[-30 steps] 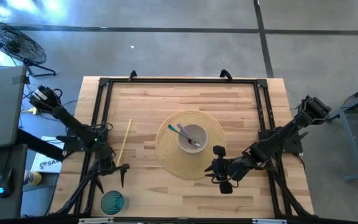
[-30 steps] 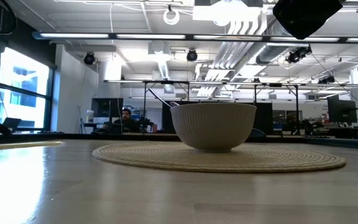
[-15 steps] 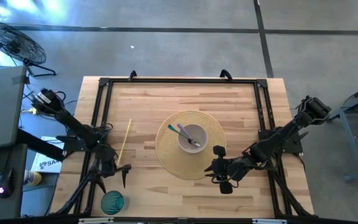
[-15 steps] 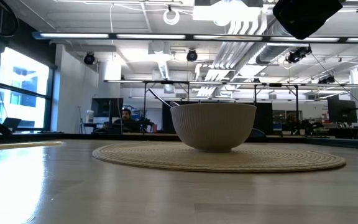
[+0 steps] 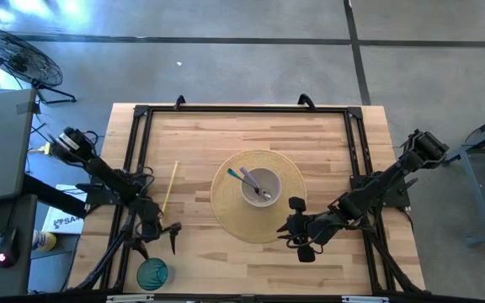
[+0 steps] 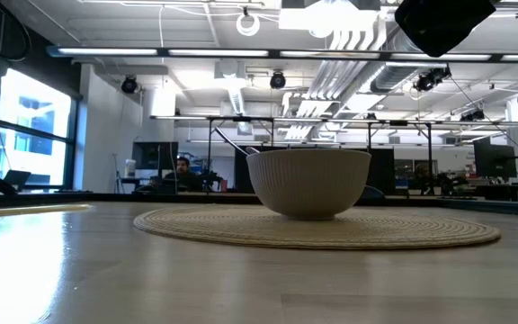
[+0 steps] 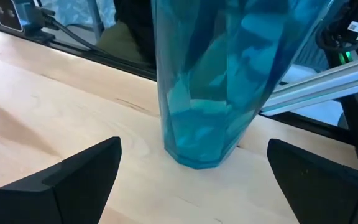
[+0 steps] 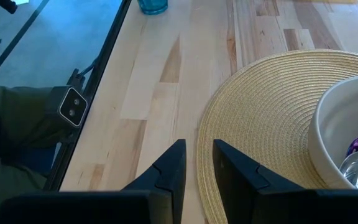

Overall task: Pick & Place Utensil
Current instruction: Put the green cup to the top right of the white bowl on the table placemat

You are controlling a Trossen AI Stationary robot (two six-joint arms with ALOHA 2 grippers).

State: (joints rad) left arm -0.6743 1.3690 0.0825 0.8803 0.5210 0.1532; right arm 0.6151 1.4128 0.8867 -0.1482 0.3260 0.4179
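Utensils [image 5: 253, 183] are seen from above already lying in the bowl [image 5: 260, 187] on the mat [image 5: 226, 206]; one stick [image 5: 169, 192] is left on the table, near the left gripper [image 5: 173, 238]. At table height the bowl shows with a utensil handle sticking out. From the left wrist, spread fingers [image 7: 79, 168] face the blue cup [image 7: 222, 81]; it could be tipped if nudged. The right gripper [image 8: 197, 163] is held almost closed at the mat's edge.

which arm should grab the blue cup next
Left. The left gripper is right beside the blue cup, jaws open and aimed at it in the left wrist view. The right gripper sits across the table beside the woven mat, jaws nearly closed.
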